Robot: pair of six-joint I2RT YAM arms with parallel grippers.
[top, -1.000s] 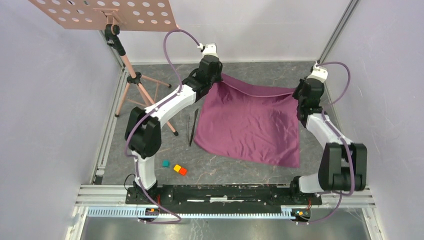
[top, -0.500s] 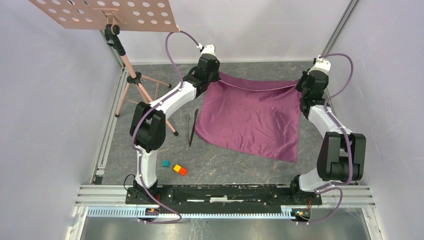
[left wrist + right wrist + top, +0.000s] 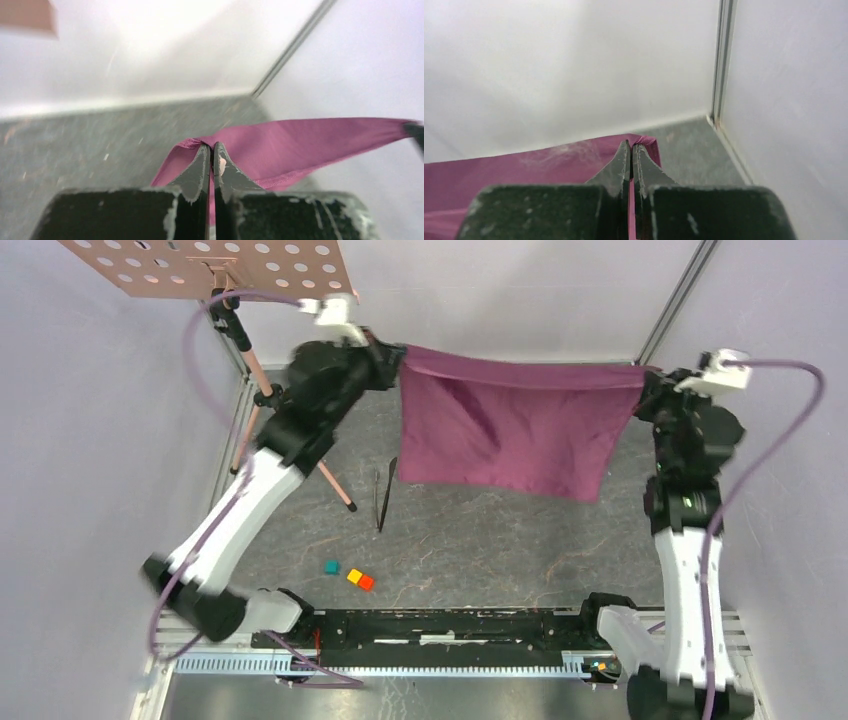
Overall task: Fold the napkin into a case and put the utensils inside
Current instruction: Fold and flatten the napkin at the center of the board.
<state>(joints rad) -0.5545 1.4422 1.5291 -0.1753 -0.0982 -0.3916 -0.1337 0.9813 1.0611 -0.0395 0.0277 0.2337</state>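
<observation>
Plum napkin (image 3: 510, 425) hangs taut over the counter (image 3: 480, 540), top edge stretched. Left gripper (image 3: 394, 356) and right gripper (image 3: 647, 373) are each clamped tight on a top corner. Bottom edge hangs free. Utensils (image 3: 384, 496) lie just left of it.

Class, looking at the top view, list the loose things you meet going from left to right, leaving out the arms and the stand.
teal block → yellow block → orange block → utensils → napkin

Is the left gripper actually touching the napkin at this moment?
Touching. The left wrist view shows the left gripper shut on a corner of the napkin, with cloth spreading out from the pinch.
</observation>
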